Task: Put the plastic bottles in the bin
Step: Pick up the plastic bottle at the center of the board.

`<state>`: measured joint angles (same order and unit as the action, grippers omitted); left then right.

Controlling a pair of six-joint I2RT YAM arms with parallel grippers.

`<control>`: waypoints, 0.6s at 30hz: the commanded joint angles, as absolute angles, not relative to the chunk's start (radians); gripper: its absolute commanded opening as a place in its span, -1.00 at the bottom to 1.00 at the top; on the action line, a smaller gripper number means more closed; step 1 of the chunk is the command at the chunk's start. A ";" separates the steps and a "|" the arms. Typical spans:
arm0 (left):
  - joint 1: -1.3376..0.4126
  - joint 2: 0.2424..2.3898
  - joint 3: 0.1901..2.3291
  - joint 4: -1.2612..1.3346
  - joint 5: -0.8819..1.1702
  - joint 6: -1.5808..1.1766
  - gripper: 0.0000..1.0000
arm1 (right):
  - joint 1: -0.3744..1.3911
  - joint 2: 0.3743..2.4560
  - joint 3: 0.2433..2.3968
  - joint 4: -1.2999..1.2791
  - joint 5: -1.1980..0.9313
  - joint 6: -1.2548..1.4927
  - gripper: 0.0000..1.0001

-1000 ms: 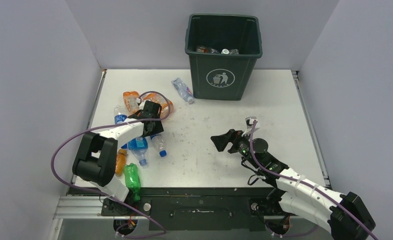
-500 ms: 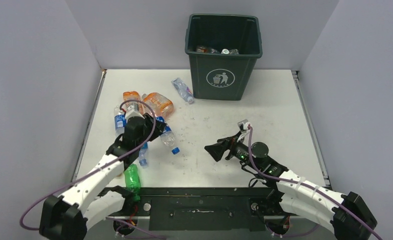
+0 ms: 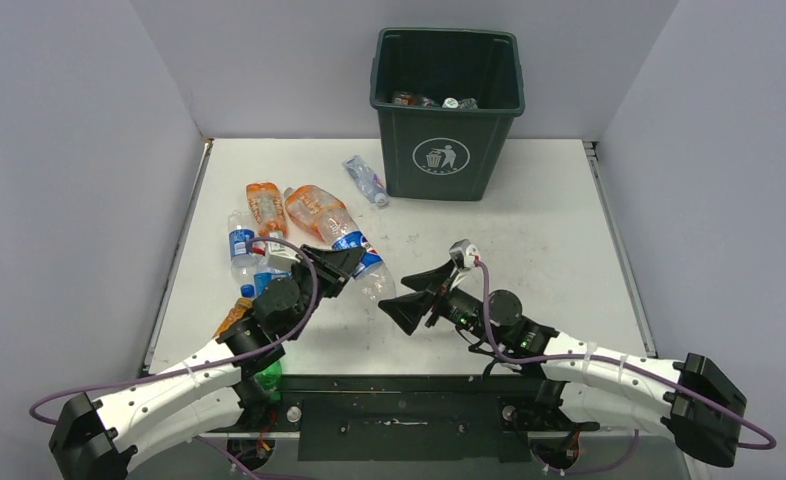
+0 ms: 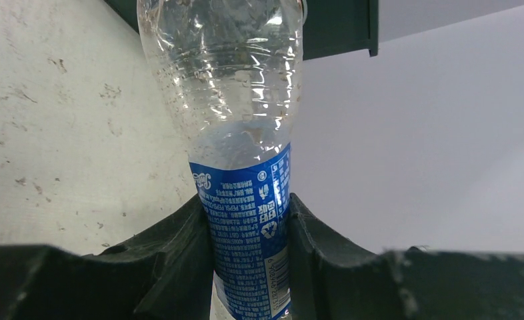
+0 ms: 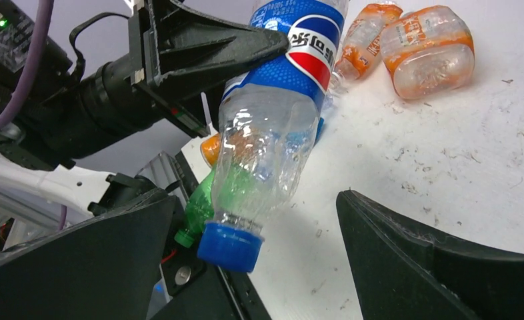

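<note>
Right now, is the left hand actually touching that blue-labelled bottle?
Touching. Left wrist view: the left hand has both fingers pressed against the blue-labelled bottle.

Bottles (image 3: 314,208) crowd table's (image 3: 549,230) left; bin (image 3: 447,150) blocks rear centre.

There is 1 bin (image 3: 447,150). Outside it, 8 plastic bottles can be counted.

3 are orange: the left orange bottle (image 3: 265,205), the middle orange bottle (image 3: 316,210) and the near orange bottle (image 3: 232,317).

1 is the green bottle (image 3: 268,376).

3 are clear with blue labels: the Pepsi bottle (image 3: 372,272), the far blue-label bottle (image 3: 239,245) and the near blue-label bottle (image 3: 266,283).

1 is the pale-label bottle (image 3: 365,180).

The binned bottles (image 3: 456,103) are too hidden to count.

There are 2 end effectors: the left end effector (image 3: 347,265) and the right end effector (image 3: 399,298).
</note>
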<state>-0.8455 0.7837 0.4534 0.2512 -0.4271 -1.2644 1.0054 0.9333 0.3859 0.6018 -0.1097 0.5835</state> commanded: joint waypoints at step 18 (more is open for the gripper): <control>-0.893 0.671 0.423 0.340 -0.607 -1.258 -1.00 | 1.048 1.061 0.515 0.605 -0.095 0.632 0.64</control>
<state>-0.8860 0.6884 0.4099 0.2947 -0.5732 -1.2770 1.0382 1.0565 0.4736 0.6102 -0.0910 0.6182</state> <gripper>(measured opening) 0.346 0.818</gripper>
